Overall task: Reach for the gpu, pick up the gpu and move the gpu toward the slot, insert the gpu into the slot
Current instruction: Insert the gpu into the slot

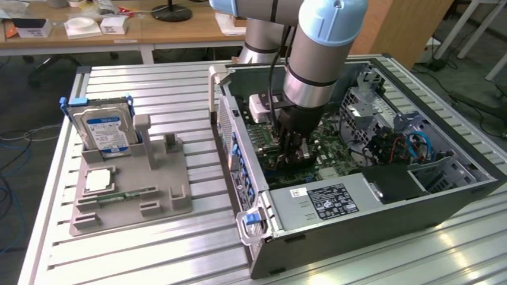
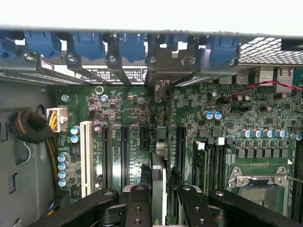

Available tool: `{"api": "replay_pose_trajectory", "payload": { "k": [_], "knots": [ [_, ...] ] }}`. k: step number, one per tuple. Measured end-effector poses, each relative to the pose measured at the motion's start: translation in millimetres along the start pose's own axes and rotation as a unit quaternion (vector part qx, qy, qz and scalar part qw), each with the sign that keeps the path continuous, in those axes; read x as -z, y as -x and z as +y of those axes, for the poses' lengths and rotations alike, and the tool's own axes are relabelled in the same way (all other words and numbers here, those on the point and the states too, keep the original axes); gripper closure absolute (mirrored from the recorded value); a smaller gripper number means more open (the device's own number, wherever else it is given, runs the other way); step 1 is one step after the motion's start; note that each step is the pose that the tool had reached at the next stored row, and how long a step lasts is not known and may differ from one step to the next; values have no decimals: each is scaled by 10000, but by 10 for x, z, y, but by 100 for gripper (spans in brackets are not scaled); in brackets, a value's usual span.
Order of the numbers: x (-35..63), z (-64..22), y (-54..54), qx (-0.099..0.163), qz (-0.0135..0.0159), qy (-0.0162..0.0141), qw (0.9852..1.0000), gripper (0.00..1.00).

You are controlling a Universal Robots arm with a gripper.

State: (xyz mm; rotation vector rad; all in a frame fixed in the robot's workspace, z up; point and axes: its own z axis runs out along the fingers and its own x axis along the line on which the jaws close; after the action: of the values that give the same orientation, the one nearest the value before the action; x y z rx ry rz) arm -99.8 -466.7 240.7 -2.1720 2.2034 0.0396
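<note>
Item: open computer case (image 1: 380, 219) lying on the slatted table (image 1: 142, 249). We find the hand (image 1: 291, 155) lowered inside it, over the motherboard (image 2: 128, 118). Its fingers (image 2: 142, 203) are clamped on the gpu (image 2: 159, 184), held edge-on and upright above the board among the black connector strips (image 2: 107, 156). On the exterior view's left, a hard drive (image 1: 103, 127) stands in a grey holder (image 1: 130, 196).
</note>
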Motion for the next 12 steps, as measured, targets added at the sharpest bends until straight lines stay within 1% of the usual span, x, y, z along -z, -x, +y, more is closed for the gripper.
{"api": "replay_pose_trajectory", "payload": {
  "k": [8, 11, 12],
  "knots": [
    [2, 0, 0, 0, -1, -1, 10000, 74],
    [9, 0, 3, 0, -12, -9, 10000, 73],
    [19, 0, 3, -1, -4, -6, 10000, 73]
  ]
}}
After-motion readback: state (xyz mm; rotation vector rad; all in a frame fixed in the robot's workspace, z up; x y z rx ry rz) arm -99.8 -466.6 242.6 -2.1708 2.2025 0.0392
